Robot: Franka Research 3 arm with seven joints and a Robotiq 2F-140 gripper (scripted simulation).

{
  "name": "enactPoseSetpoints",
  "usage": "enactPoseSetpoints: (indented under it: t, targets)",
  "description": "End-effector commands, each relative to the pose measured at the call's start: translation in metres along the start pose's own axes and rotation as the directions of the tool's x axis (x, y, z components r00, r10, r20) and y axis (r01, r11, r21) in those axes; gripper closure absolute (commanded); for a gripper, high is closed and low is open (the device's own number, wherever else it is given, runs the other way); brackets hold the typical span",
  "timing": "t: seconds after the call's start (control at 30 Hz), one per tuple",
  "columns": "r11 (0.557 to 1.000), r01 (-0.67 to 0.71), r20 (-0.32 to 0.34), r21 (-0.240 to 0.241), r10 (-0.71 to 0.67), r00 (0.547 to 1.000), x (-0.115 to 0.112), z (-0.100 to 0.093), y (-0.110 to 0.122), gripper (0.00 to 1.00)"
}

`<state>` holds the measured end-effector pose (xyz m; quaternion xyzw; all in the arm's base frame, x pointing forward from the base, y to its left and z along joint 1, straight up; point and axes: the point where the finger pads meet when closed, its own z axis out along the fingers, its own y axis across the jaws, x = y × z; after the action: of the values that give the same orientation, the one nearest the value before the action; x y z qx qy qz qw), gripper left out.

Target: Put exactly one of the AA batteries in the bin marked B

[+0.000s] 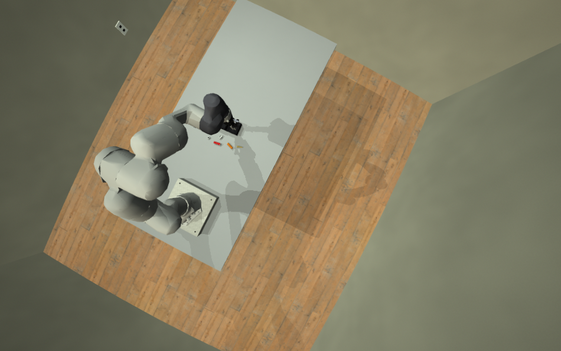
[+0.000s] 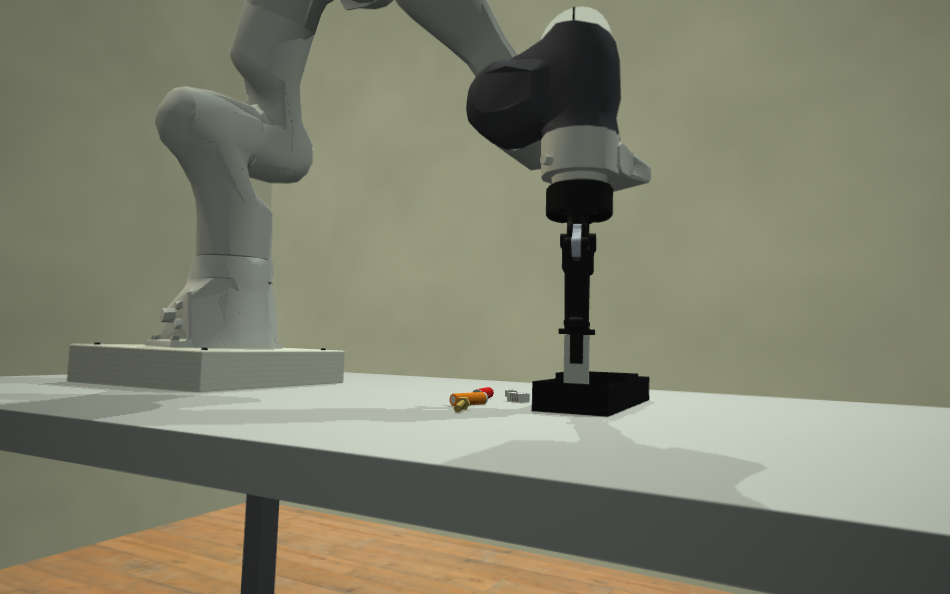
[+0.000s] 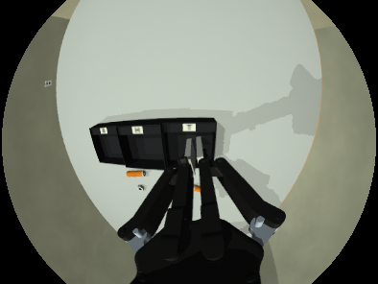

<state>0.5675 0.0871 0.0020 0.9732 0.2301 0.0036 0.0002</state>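
Note:
A row of black bins stands on the grey table. Their labels show simple letter-like marks. My gripper points straight down with its tips dipped into the end bin, the rightmost one in the wrist view. The fingers are shut and I see nothing between them. An orange cylinder and a red one lie on the table beside the bins. The bin floor under the tips is hidden.
A thin yellow piece and two small grey pieces lie near the cylinders. The robot's base plate stands at the table's end. The table's long edge is close by.

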Motion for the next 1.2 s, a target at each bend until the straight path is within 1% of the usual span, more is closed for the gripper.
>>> enactPoseSetpoints:
  t: [0.0,0.6,0.8,1.17]
  targets:
    - [1.000,0.003,0.000,-0.002,-0.003,1.000,0.000,-0.005,0.001,0.95]
    - [1.000,0.003,0.000,-0.002,-0.003,1.000,0.000,-0.026,0.001,0.95]
    - [1.000,0.003,0.000,-0.002,-0.003,1.000,0.000,-0.050,0.001,0.95]
    - [1.000,0.003,0.000,-0.002,-0.003,1.000,0.000,-0.050,0.001,0.95]
